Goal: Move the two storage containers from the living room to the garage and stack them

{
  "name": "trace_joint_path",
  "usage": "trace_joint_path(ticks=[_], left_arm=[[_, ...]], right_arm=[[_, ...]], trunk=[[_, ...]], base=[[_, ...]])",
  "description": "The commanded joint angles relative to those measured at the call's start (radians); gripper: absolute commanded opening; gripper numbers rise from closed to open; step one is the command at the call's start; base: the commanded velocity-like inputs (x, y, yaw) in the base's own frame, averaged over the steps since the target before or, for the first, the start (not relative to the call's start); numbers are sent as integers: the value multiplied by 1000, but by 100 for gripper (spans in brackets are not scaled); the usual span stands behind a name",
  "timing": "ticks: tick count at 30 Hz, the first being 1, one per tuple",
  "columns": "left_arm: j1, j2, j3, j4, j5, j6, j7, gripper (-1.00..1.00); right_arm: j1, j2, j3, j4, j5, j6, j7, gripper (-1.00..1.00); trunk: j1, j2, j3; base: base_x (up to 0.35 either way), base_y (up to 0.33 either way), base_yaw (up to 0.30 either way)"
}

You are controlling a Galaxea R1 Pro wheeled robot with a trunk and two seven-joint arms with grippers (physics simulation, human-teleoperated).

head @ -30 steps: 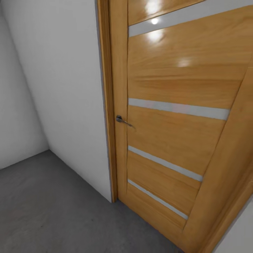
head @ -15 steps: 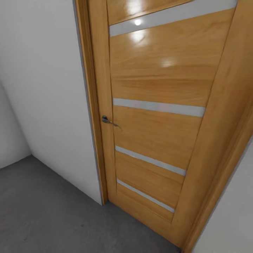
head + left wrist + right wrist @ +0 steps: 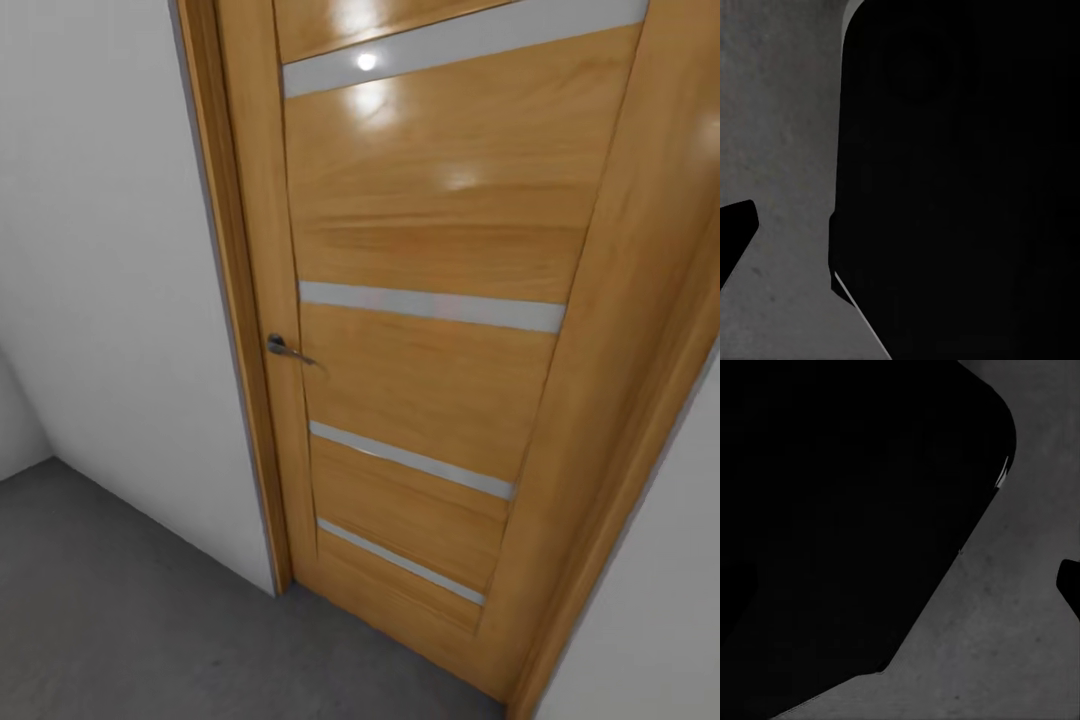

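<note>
Four frosted strips cross the glossy oak door [image 3: 430,330], and that slab fills most of the head view, shut in its oak frame [image 3: 235,330] with a small dark metal lever handle [image 3: 285,349] at its edge. To one side stands a plain pale grey wall [image 3: 100,280]; below it runs the dark grey mottled concrete floor [image 3: 120,610], so by the look of it the robot is in the garage, facing the door at close quarters. The wrist views give little: each shows a big black shape (part of the robot itself, I'd judge) over rough grey concrete [image 3: 780,150], with a dark tip at the frame's edge, so whether either gripper is spread or closed I cannot tell. The two orange-red storage containers are nowhere in what these cameras take in, so which way they lie from either arm, how their long sides run and which arm is nearer cannot be read here. My guess: this is a travel leg, and the door, its handle on the robot's left, is the thing to get past next.
</note>
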Motion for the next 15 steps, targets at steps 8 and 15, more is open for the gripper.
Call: trace_joint_path(ticks=[8, 15], left_arm=[[0, 0, 0, 0, 10, 0, 0, 100], [0, 0, 0, 0, 9, -1, 0, 100]], right_arm=[[-1, 0, 4, 1, -4, -4, 0, 100], [-1, 0, 4, 1, -6, -4, 0, 100]], trunk=[[0, 0, -1], [0, 0, -1]], base=[[239, 211, -3], [244, 216, 0]])
